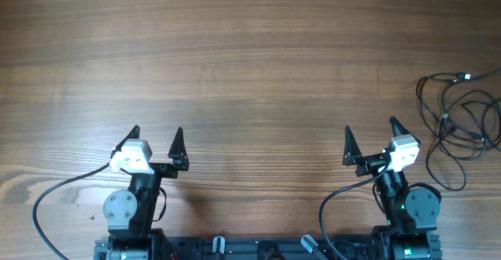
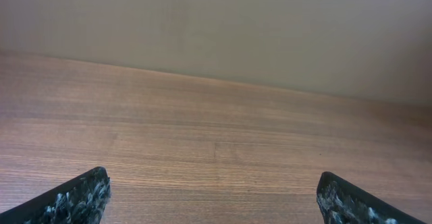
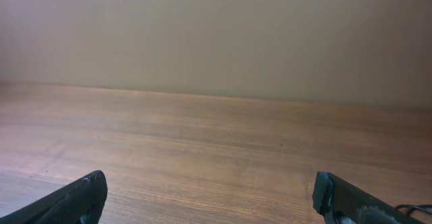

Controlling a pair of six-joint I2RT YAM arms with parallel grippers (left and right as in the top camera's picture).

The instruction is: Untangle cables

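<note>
The cables (image 1: 462, 119) are thin black cords in a loose tangle of loops at the far right edge of the wooden table (image 1: 250, 64), with a small silvery plug end near the top. A sliver of cable shows at the lower right of the right wrist view (image 3: 413, 209). My right gripper (image 1: 370, 140) is open and empty, left of the tangle and apart from it. My left gripper (image 1: 156, 142) is open and empty at the near left, far from the cables. Both wrist views show only bare wood between the fingers (image 2: 214, 197) (image 3: 209, 197).
The thicker black arm cables (image 1: 55, 193) arc through the air from each gripper. A plain beige wall (image 2: 216, 28) stands beyond the table's far edge.
</note>
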